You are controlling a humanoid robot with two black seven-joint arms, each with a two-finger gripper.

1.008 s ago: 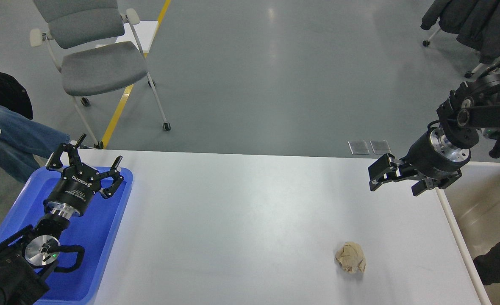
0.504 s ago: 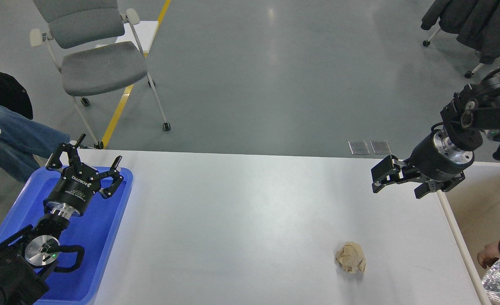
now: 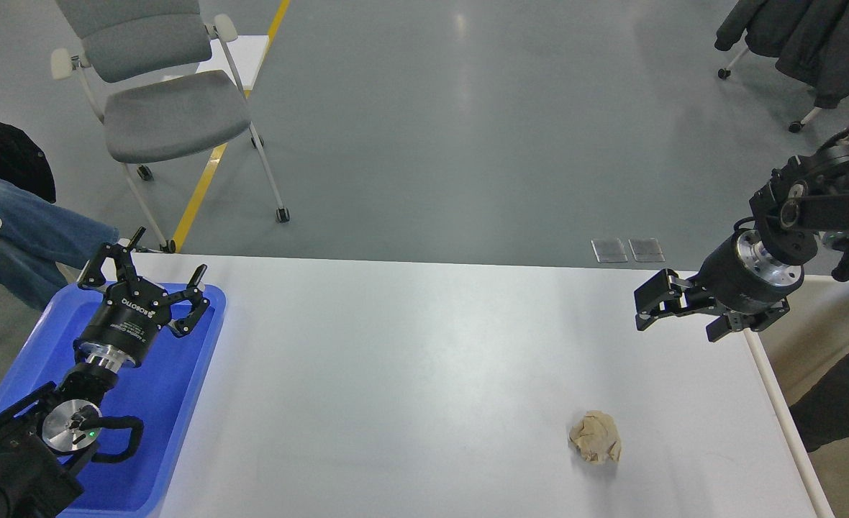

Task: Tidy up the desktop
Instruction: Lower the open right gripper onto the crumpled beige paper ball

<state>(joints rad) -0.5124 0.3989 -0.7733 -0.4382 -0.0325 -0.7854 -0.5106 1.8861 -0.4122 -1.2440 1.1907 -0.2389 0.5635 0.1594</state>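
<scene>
The white desktop (image 3: pixel 410 374) fills the lower middle of the head view. A crumpled beige paper ball (image 3: pixel 596 437) lies on it near the front right. My right gripper (image 3: pixel 686 316) hovers open and empty over the desktop's right edge, well behind the ball. My left gripper (image 3: pixel 150 265) is open and empty above the blue tray (image 3: pixel 180 403) at the desktop's left end, far from the ball.
A beige bin with a cream rim (image 3: pixel 764 374) stands against the desktop's right side; a person's dark sleeve (image 3: pixel 842 403) reaches over it. A grey chair (image 3: pixel 165 108) and a seated person (image 3: pixel 21 230) are behind the left side.
My right gripper has drifted slightly right and down. A hand with a crumpled silvery wrapper showed at the lower right half a second ago; now only the dark sleeve shows. My left arm is still.
</scene>
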